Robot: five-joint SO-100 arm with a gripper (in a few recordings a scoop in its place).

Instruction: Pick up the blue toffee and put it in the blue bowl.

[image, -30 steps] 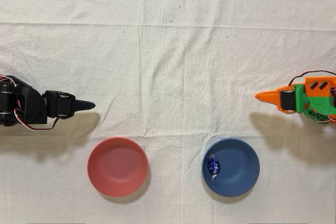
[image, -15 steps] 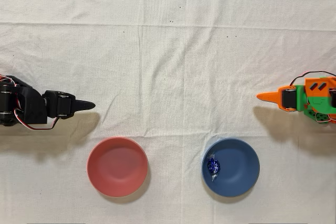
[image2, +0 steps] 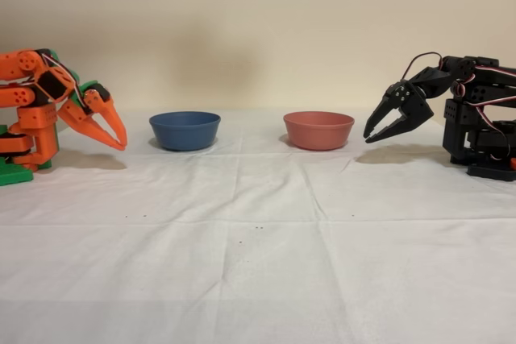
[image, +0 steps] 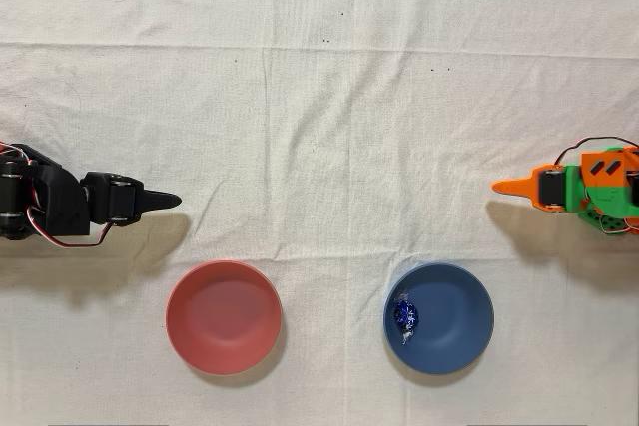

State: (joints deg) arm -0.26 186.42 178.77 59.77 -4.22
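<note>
In the overhead view the blue toffee (image: pixel 405 315) lies inside the blue bowl (image: pixel 459 338), on the left part of the bowl's floor close to the inner wall, with its clear twisted tail pointing down toward the lower edge of the frame. The blue bowl sits in the lower right of that frame, and the pink-red bowl (image: pixel 223 317) sits in the lower left, level with it and well apart from it. Both stand upright on the creased white cloth (image: pixel 329 117) that covers the table. The orange arm (image: pixel 589 190) is folded back at the right edge of the overhead view, above and to the right of the blue bowl and clear of it. Its gripper (image: pixel 499 187) points left toward the middle of the frame. In the fixed view the same gripper (image2: pixel 122 145) hangs at the far left, tips slanting down just above the cloth, to the left of the blue bowl (image2: pixel 185 130) and not touching it. Its two orange fingers meet at the tips with only a thin gap further up, so the jaws are closed and hold nothing. In the fixed view the rim hides the inside of the blue bowl. The pink-red bowl (image2: pixel 318 130) stands right of centre. The idle black arm (image2: pixel 472 114) stands at the right edge.
</note>
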